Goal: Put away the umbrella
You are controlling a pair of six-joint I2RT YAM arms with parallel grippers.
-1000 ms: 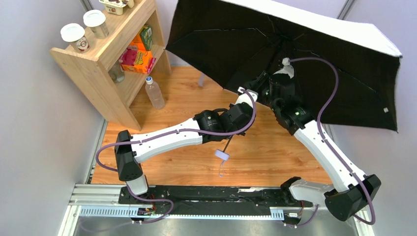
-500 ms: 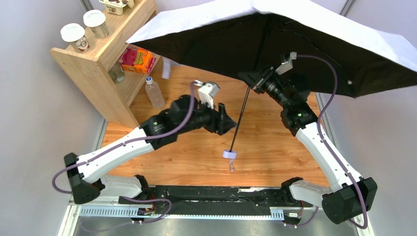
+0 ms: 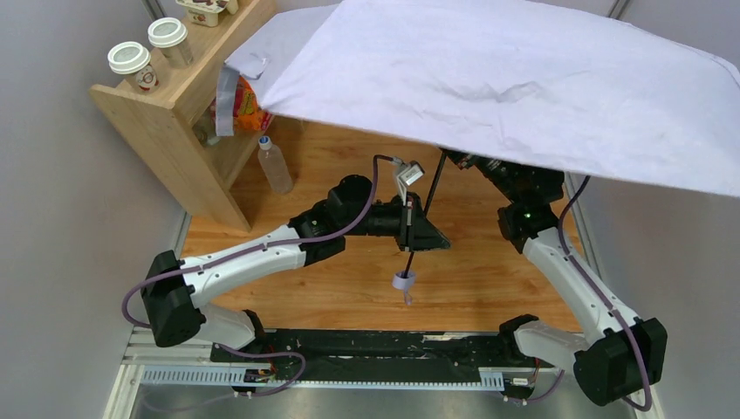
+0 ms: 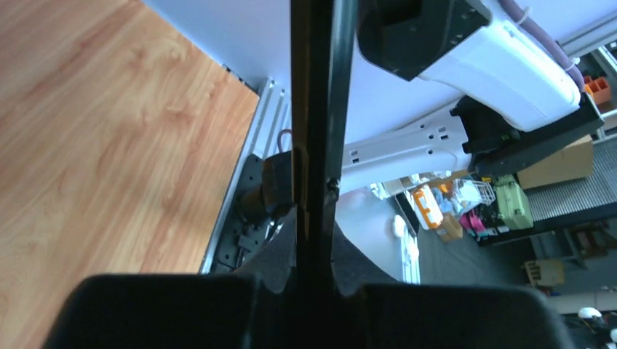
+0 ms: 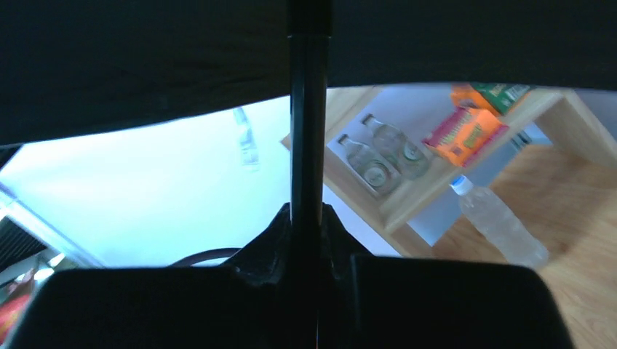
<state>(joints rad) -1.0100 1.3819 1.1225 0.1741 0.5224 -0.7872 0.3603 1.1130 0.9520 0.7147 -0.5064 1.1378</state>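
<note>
Seen from the overhead camera, the umbrella [image 3: 489, 87] is held open over the far half of the wooden table [image 3: 332, 279], and its pale lavender canopy hides most of the far right. Its thin dark shaft [image 3: 426, 196] slants towards the near side and ends in a small pale lavender handle [image 3: 403, 280] with a short strap dangling. The left gripper [image 3: 417, 240] is clamped on the lower shaft, just above the handle. The right arm [image 3: 567, 271] reaches under the canopy's near edge. A wooden shelf unit [image 3: 166, 113] stands at the far left, with two lidded cups [image 3: 131, 59] on top and a clear bottle [image 3: 273, 166] upright on the table beside it.

From the left wrist camera, the shaft is seen pinched between the dark fingers [image 4: 278, 258], running straight up the middle of the view.

From the right wrist camera, the right gripper [image 5: 305, 240] is seen clenched on the shaft just below the canopy's black underside. The shelf unit and bottle are visible to the right.
</note>
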